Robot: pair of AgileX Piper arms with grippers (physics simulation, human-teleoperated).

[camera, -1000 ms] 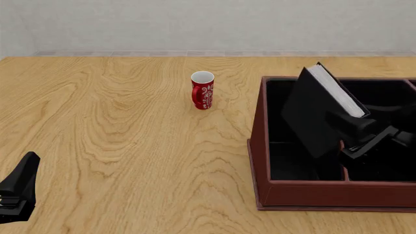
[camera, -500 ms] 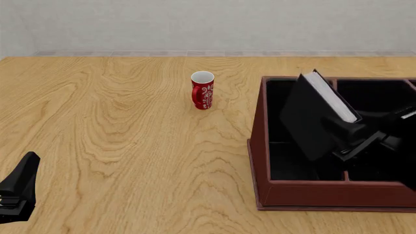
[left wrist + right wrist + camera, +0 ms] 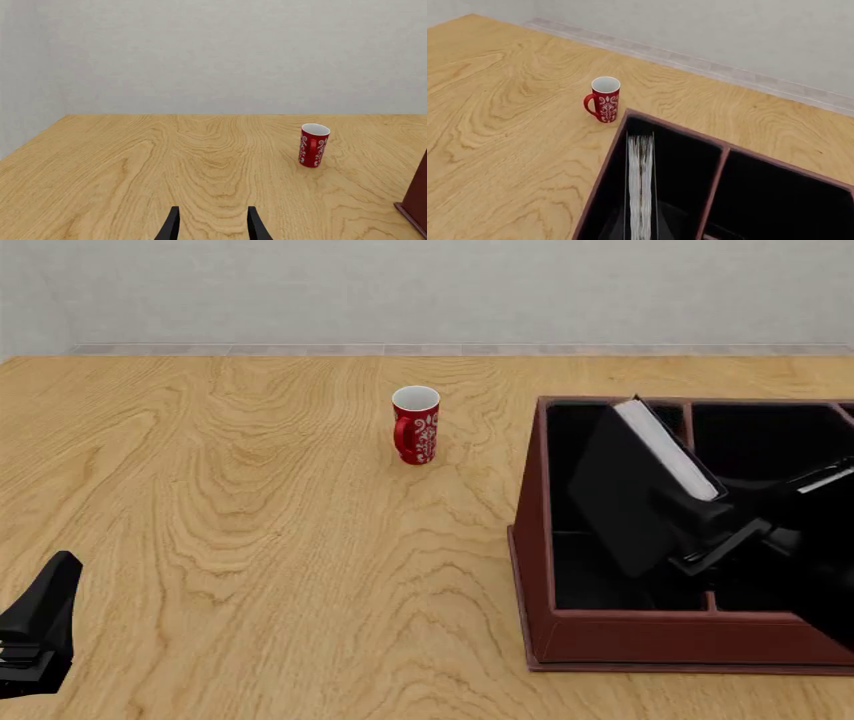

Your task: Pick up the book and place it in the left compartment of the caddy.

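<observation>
So the big wooden caddy (image 3: 534, 540) sits at the table's (image 3: 267, 540) right, the book (image 3: 627, 500) tilted down into its left compartment (image 3: 587, 570) with the right gripper (image 3: 714, 540) clamped on it, red mug (image 3: 415, 425) off left, left gripper (image 3: 211, 227) parted, holding nothing.

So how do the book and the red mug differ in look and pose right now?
The book is black with white pages, while the red mug has white patterning. The book leans tilted inside the caddy, held by the right gripper; the mug stands upright and alone on the table. The book looks much taller.
</observation>
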